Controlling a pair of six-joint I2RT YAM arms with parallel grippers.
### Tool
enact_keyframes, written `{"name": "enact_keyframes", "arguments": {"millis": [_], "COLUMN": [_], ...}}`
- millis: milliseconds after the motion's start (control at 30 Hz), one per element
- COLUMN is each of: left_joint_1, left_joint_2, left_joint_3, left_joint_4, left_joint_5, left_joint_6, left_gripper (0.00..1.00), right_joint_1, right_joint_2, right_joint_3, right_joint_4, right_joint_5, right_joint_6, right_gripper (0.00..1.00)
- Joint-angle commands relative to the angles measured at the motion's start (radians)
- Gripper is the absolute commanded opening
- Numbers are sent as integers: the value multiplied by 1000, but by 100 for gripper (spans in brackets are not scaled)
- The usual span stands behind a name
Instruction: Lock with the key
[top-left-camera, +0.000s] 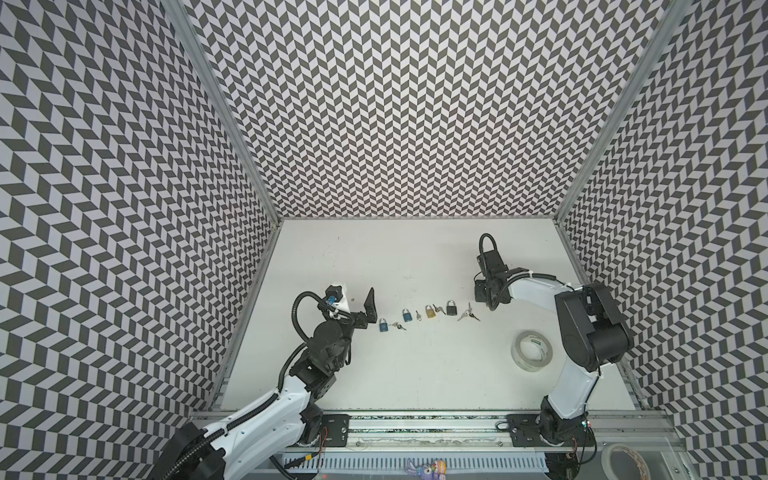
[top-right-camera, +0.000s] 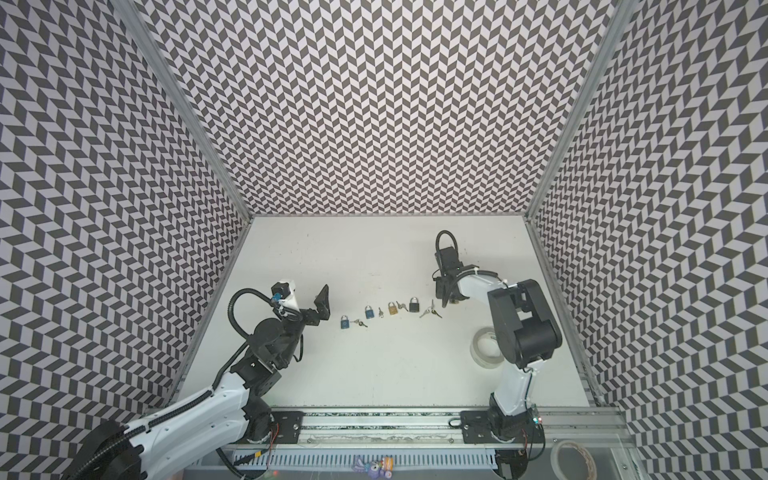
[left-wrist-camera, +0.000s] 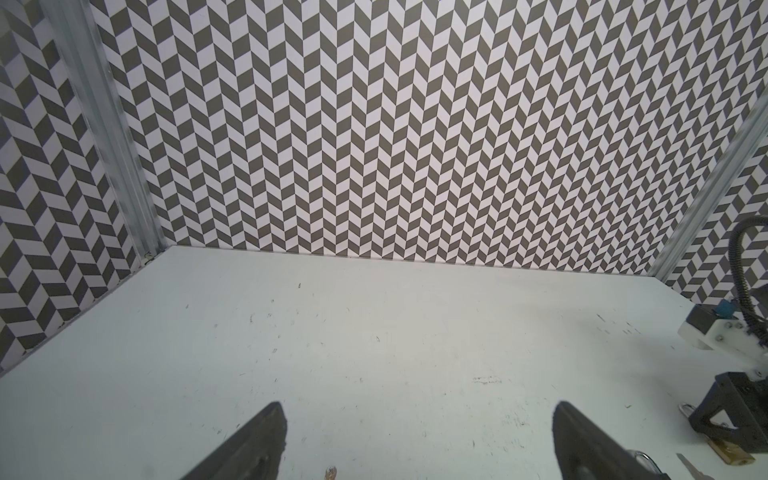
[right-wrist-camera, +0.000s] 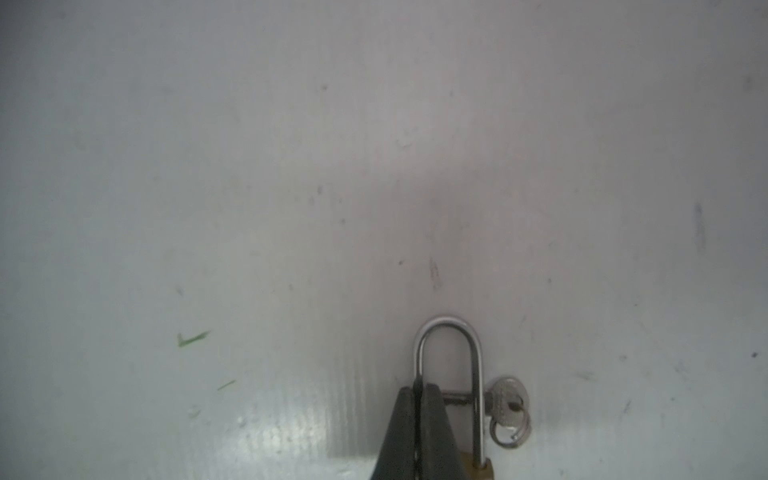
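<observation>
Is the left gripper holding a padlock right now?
No, the left gripper stands wide open in its wrist view, with table showing between the fingers.

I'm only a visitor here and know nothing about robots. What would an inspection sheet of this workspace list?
Surface: white table, scuffed, with small dark marks.
Job's things: blue padlock, second blue padlock, brass padlock and black padlock in a row, keys beside each; a long-shackled lock with its key at the right gripper.
Clutter: tape roll on the table's right side.
Grippers: left gripper open, holding nothing; right gripper shut, tips at the long shackle, grip unclear.
Cables: black hoses loop at both wrists.
Surroundings: chevron walls on three sides; front rail; beyond it, another tape roll and a purple toy.
</observation>
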Motion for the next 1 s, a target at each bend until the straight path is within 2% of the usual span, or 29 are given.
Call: {"name": "enact_keyframes", "arguments": {"millis": [0, 133, 400, 900, 967], "left_joint_1": [-3, -2, -2, 14, 21], "left_joint_2": [-25, -34, -25, -67, -76], "left_joint_3": [-14, -21, -23, -32, -36], "left_joint_4": [-25, -25, -23, -52, -55], "left_joint_5": [-24, -33, -23, -43, -43], "left_joint_6": [-5, -4, -13, -26, -36], "left_gripper": [100, 100, 100, 100, 100], "right_joint_1": [-26, -3, 98, 83, 83], "right_joint_2": [30, -2, -18, -1, -9], "right_joint_3": [3, -14, -33, -22, -19], "right_joint_4": [-30, -21, -28, -48, -44], "right_joint_5": [15, -46, -50, 20, 7], "right_joint_6": [-21, -20, -4, 21, 24], "right_gripper": [3, 3, 3, 6, 11]}}
